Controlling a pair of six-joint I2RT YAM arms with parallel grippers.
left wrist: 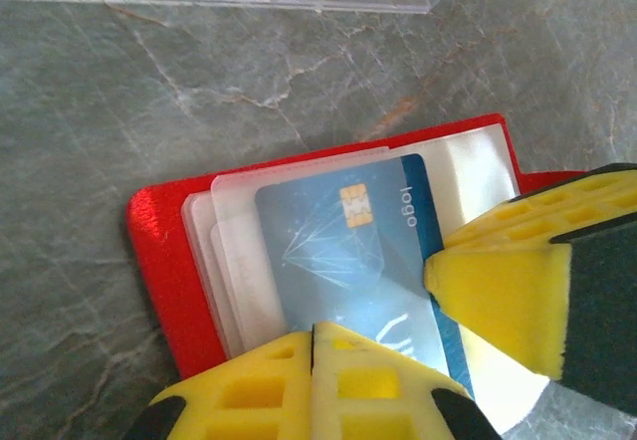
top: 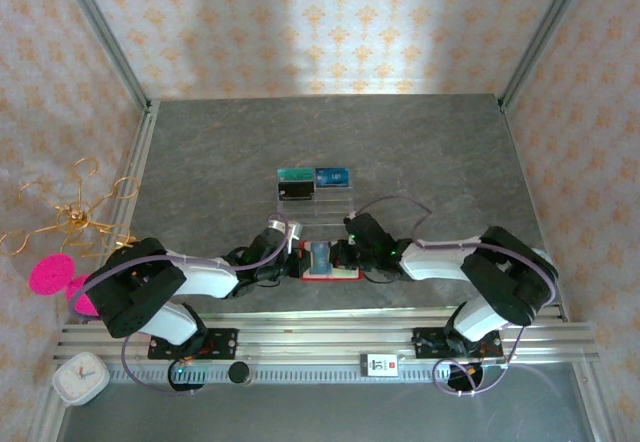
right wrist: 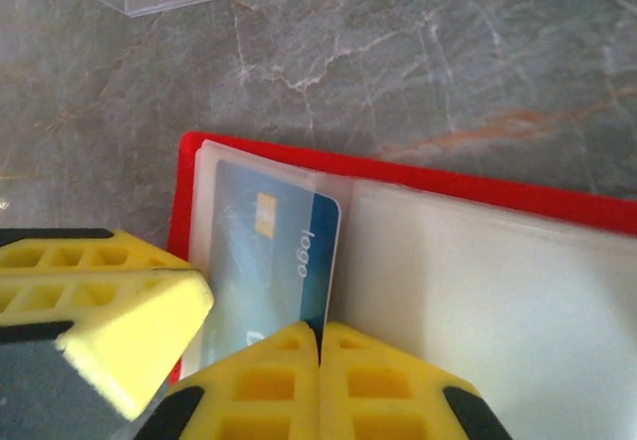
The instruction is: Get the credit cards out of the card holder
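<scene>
Holder (left wrist: 159,251) lying open on counter (top: 200,152) between my arms, blue card (left wrist: 338,251) sitting in its pocket | I am bearing down with left gripper (left wrist: 314,360) pressed together, likely pinning holder | right gripper (right wrist: 318,370) pressed together at card's edge, seemingly nipping it to pull; grip unclear

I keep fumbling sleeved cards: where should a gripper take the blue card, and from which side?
Probably its long edge by the logo, beside the fold: the blue card looks bare there, while pale sleeve edges frame its outer sides. Come in low from the empty page of the card holder.
</scene>
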